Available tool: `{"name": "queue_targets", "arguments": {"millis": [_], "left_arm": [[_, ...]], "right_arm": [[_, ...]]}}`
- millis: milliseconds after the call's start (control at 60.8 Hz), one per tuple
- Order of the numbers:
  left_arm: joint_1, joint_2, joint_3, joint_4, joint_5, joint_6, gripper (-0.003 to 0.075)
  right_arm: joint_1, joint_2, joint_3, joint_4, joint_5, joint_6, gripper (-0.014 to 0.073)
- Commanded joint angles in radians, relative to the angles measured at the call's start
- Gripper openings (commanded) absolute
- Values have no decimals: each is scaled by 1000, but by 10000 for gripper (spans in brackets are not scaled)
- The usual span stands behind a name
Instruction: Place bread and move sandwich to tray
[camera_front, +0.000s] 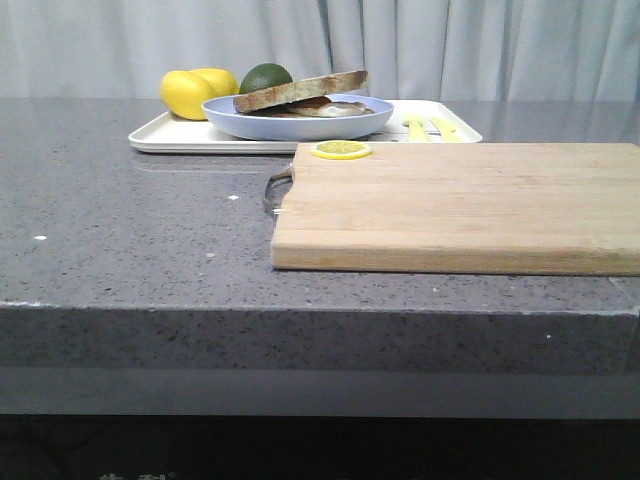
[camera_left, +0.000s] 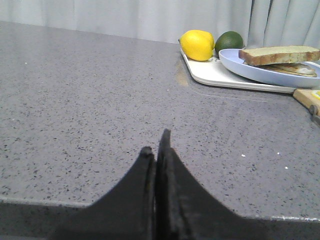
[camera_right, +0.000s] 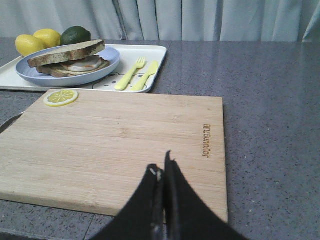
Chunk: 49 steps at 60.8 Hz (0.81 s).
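Observation:
The sandwich (camera_front: 300, 96) lies on a light blue plate (camera_front: 375, 118) that stands on the white tray (camera_front: 170, 133) at the back of the counter. Its top is a plain bread slice (camera_right: 67, 52) with a brown crust, and fried egg shows under it. The sandwich also shows in the left wrist view (camera_left: 280, 55). My left gripper (camera_left: 156, 145) is shut and empty, low over the bare counter, well short of the tray. My right gripper (camera_right: 161, 167) is shut and empty over the near edge of the wooden cutting board (camera_right: 120, 145). Neither gripper shows in the front view.
Two lemons (camera_front: 190, 92) and a dark green avocado (camera_front: 266, 77) sit on the tray behind the plate. A yellow fork (camera_right: 131, 73) and knife (camera_right: 146, 76) lie on the tray's right part. A lemon slice (camera_front: 341, 149) lies on the cutting board's far left corner.

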Motion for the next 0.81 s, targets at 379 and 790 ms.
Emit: {"name": "queue_targets", "arguments": {"millis": [379,790], "left_arm": [[2,-23,1,-10,-92,-9,-20],[2,-23,1,-10,-92,-9,-20]], "right_arm": [[-4,-1,52,3,-236,0,-58],[-152,-193,339,169,-350,-50,-58]]}}
